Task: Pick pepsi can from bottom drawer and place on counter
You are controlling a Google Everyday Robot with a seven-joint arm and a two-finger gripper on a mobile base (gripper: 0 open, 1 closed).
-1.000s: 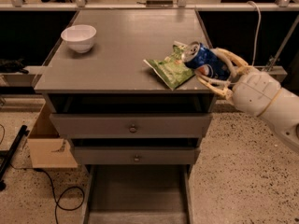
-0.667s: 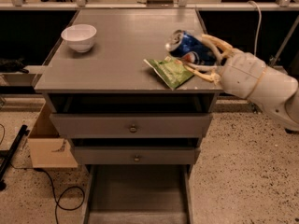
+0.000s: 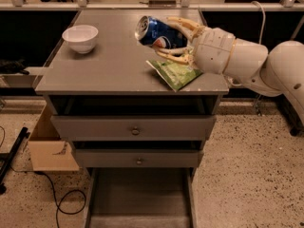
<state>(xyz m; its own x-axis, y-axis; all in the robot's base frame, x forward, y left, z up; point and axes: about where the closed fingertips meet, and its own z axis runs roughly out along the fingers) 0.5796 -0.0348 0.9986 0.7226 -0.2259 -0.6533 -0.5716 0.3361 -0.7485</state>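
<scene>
My gripper reaches in from the right and is shut on the pepsi can, a blue can with a red-and-white logo. The can lies tilted on its side, its silver end pointing up and left, held above the right-middle of the counter. The cream fingers wrap over and under the can. The bottom drawer stands pulled out at the foot of the cabinet, and its grey tray looks empty.
A green chip bag lies on the counter's right front edge, just under the gripper. A white bowl sits at the counter's left rear. Two upper drawers with round knobs are closed. A cardboard box and cables lie on the floor to the left.
The gripper has carried the can leftward and farther in over the counter, from beside the right edge to above its right-middle. The chip bag and bowl have not moved.
</scene>
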